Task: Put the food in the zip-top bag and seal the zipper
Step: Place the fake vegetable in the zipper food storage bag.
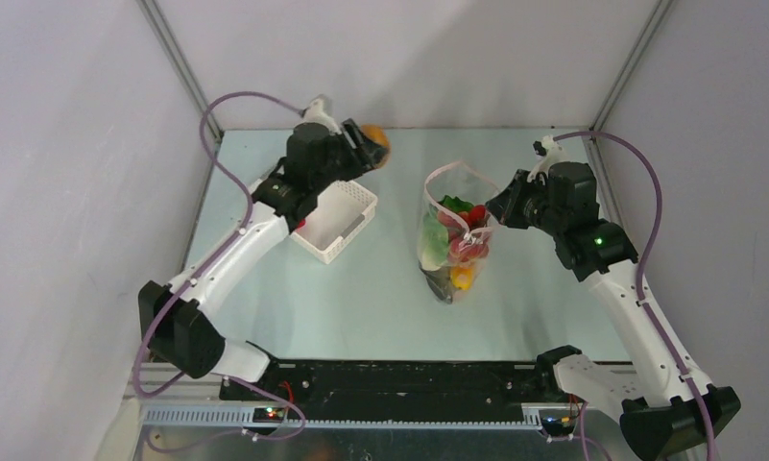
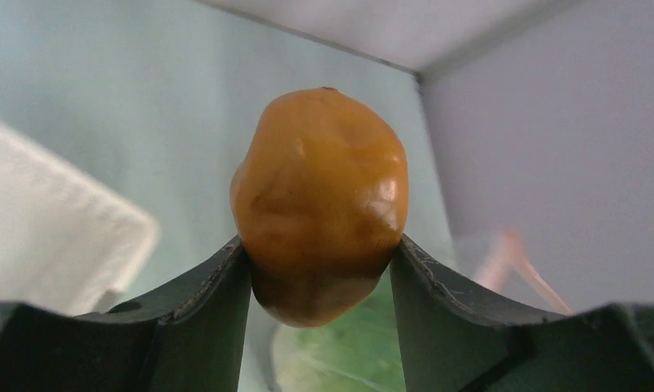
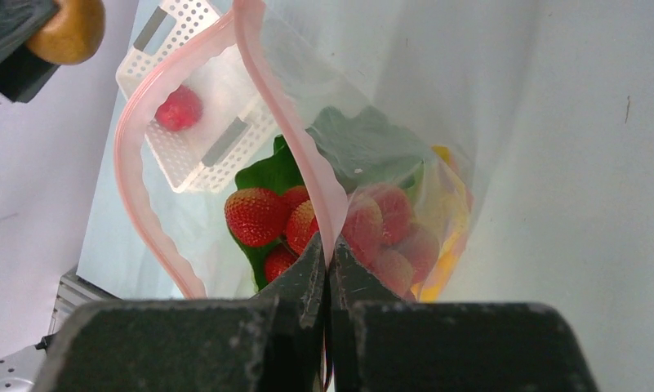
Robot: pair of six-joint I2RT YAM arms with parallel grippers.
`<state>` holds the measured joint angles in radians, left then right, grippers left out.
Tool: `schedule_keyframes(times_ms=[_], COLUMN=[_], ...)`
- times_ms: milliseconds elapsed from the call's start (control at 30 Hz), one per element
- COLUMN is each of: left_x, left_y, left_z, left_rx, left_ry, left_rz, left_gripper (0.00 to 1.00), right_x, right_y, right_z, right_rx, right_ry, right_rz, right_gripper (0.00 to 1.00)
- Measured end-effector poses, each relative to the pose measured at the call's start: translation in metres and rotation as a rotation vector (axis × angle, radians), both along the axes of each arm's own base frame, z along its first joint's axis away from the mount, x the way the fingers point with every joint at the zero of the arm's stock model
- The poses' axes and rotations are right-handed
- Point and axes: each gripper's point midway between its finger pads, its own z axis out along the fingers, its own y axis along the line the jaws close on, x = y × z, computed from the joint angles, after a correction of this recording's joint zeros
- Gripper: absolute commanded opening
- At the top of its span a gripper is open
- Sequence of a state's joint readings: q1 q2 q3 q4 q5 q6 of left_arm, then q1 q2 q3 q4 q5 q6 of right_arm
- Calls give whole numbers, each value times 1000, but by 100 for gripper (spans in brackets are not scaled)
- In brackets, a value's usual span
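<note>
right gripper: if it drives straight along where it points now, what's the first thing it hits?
The right gripper, jaws shut on the zipper, would push into the zip-top bag it holds, then probably the strawberries inside. The white basket lies further behind. Depth is unclear.

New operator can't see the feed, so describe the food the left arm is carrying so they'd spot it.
Look to the far left of the table, just beyond the white basket. There the left claw grips an orange-brown fruit. Smooth, rounded and held aloft, unlike the red and green pieces in the clear bag.
</note>
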<state>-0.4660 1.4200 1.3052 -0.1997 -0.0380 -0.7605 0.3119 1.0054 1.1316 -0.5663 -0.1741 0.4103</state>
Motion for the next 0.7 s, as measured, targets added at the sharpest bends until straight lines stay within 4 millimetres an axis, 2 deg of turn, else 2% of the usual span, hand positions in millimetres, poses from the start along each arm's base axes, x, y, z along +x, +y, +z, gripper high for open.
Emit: schedule_keyframes(times_ms=[100,200,333,500,600,700], left_x=[-30,-63,-94,-114,-119,-119], left_y=[-52,-89,-116,-142,-158,-167], left_z=[32,58,82,106,105,88], left_rx=[-6,-25,-24,3,21,59], left_ry=[-98,-187,-276,-365,-373,-340], left_rz=[-207,-379,-531,-638,-689,-718], left_gripper=[27,28,29,29,29,30], right_x=[0,0,-1,-3,-4,-5], right_y=[0,0,2,6,9,11], right_z=[0,0,0,1,2,4], right_rx=[6,7,13,19,23,26], right_ry=[4,4,6,5,4,2], right_rz=[-3,-3,-1,19,30,40], right_gripper=[4,4,4,5,6,6])
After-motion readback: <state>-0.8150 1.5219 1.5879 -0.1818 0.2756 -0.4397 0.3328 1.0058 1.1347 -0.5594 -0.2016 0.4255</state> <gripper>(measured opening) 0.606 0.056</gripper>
